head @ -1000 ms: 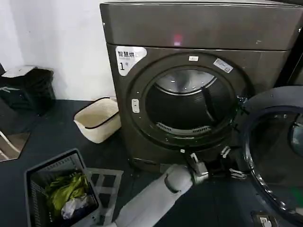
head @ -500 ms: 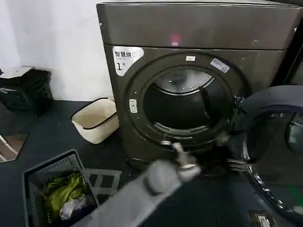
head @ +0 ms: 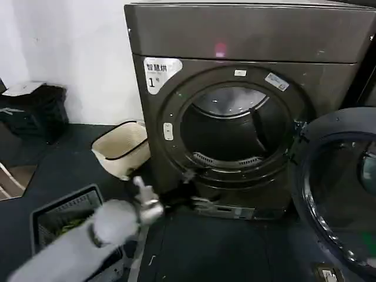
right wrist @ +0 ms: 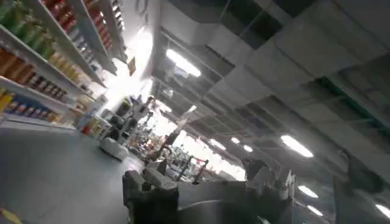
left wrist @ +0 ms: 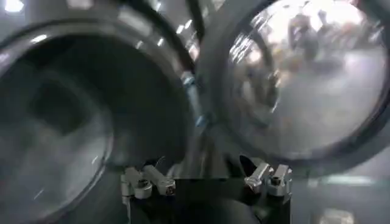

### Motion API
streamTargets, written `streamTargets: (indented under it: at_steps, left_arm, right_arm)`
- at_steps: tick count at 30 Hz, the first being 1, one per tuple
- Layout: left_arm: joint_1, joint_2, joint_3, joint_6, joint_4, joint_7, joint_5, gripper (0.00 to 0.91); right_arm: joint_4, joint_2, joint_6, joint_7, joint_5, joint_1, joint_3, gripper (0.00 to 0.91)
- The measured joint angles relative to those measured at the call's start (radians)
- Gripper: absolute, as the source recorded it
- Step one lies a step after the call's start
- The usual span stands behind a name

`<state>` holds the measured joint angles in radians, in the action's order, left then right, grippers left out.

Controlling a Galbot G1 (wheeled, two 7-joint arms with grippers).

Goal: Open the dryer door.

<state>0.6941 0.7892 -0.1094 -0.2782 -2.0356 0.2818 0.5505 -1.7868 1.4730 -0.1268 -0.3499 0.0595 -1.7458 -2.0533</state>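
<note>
Brushed grey-brown metal, faintly glossy, on the dryer front. Dark tinted glass, reflective, in the door swung open at right, inside a matt dark plastic ring. Shiny bare steel inside the drum. Pale woven basket at left. Smooth matt grey casing on the left arm.

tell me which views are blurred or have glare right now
Head view: the left arm and left gripper are motion-smeared, while the dryer stays sharp. Left wrist view: the whole picture is soft, with bright reflections on the dryer door glass. Right wrist view: ceiling lights flare, with an overexposed patch in the distance.
</note>
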Motion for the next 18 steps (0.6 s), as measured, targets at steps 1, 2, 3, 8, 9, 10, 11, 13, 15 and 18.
streamTargets:
  at_steps: [1,2,3,8,9,10,11,13,15,18]
  left_arm:
    - [0.013,-0.026,0.021,-0.014,-0.010,-0.006,0.015,0.907]
    - [0.028,-0.052,0.044,-0.030,-0.020,-0.015,0.035,0.907]
    - [0.045,-0.080,0.071,-0.056,-0.027,-0.031,0.064,0.907]
    - [0.110,-0.193,0.185,-0.134,-0.025,-0.107,0.172,0.907]
    - [0.117,-0.213,0.205,-0.160,-0.018,-0.130,0.198,0.907]
    - [0.118,-0.231,0.220,-0.189,-0.010,-0.152,0.222,0.907]
    - [0.119,-0.247,0.231,-0.213,-0.003,-0.168,0.245,0.907]
    - [0.112,-0.277,0.242,-0.279,0.004,-0.203,0.289,0.907]
    - [0.100,-0.303,0.247,-0.342,0.006,-0.221,0.334,0.907]
    - [0.081,-0.342,0.246,-0.427,0.019,-0.240,0.397,0.907]
  right_arm:
    - [0.004,-0.004,0.000,0.000,-0.001,0.000,0.005,0.907]
    - [0.009,-0.009,0.001,0.000,-0.003,0.000,0.009,0.907]
    - [0.013,-0.013,0.003,0.000,-0.003,0.000,0.013,0.907]
    - [0.035,-0.033,0.004,0.000,-0.006,0.004,0.030,0.907]
    - [0.037,-0.036,0.003,0.000,-0.006,0.005,0.034,0.907]
    - [0.039,-0.039,0.001,0.000,-0.006,0.006,0.038,0.907]
    - [0.043,-0.040,-0.001,0.000,-0.006,0.006,0.041,0.907]
    - [0.048,-0.040,-0.002,0.000,-0.006,0.005,0.047,0.907]
    - [0.055,-0.042,0.004,-0.003,-0.005,0.001,0.052,0.907]
    - [0.074,-0.047,0.019,-0.005,0.003,-0.006,0.062,0.907]
